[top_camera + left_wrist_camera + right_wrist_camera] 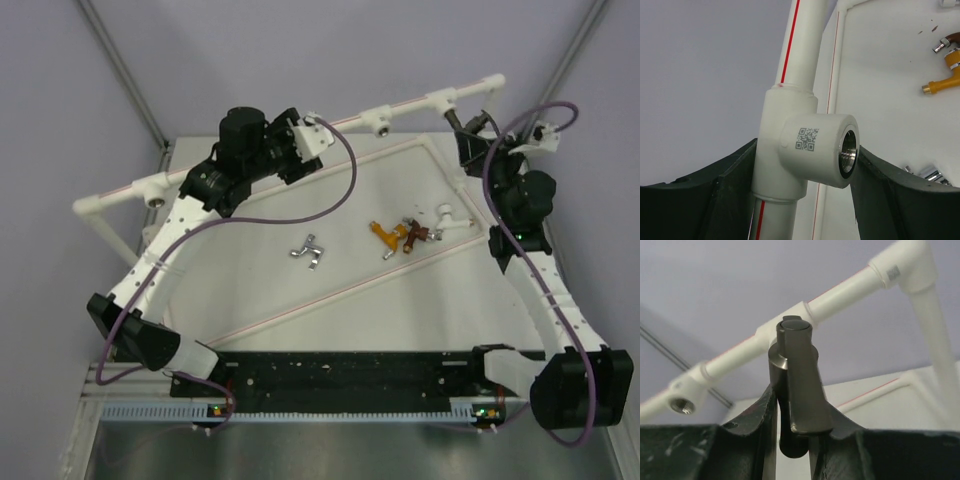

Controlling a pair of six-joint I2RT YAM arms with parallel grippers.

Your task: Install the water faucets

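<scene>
A dark grey faucet (797, 370) stands upright between the fingers of my right gripper (792, 410), which is shut on it. In the top view that gripper (470, 132) is at the far right, just below the raised white pipe (250, 155). My left gripper (807, 150) is closed around a white pipe socket (815, 150), with one jaw against its back and the other against its threaded mouth. On the table lie a silver faucet (308, 250), an orange-gold faucet (385, 232), a reddish-brown faucet (415, 236) and a white faucet (446, 214).
The pipe runs diagonally across the back on white uprights and carries further sockets (380, 123) (155, 200). A lower pipe frame with a red stripe (330, 295) lies flat on the table. Purple cables loop from both arms.
</scene>
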